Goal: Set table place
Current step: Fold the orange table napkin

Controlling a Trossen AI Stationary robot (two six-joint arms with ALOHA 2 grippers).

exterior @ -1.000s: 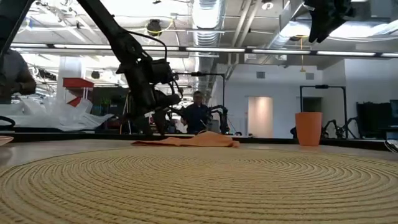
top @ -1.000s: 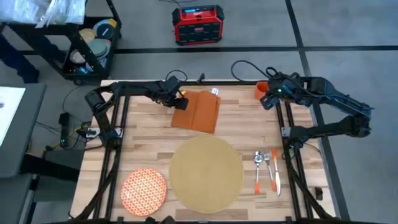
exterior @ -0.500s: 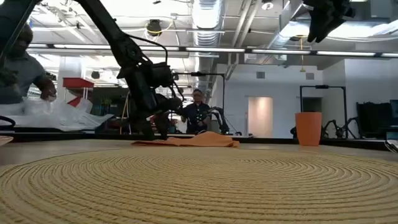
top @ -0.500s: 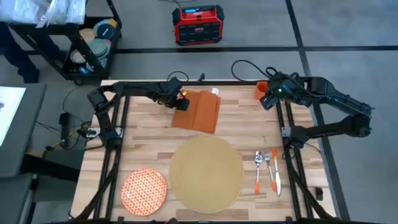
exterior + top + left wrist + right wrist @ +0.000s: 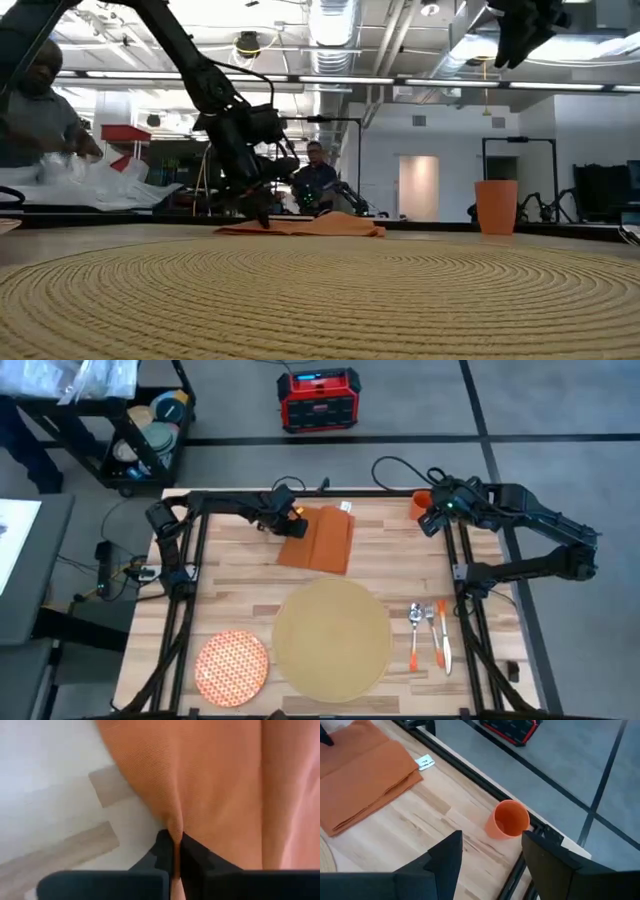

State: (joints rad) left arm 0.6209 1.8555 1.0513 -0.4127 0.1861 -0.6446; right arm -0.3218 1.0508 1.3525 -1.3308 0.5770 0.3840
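Reaching low, left gripper (image 5: 174, 851) pinches the napkin (image 5: 210, 785) edge; jaws shut.

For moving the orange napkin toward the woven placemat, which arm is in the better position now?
Left, probably. The left gripper is already pinched shut on the napkin edge at the table's far side. The right gripper hangs open, high above the cup, away from the placemat.

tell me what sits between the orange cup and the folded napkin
Only bare light-wood table lies between the small orange cup and the rust-orange cloth napkin, seen in the high view.
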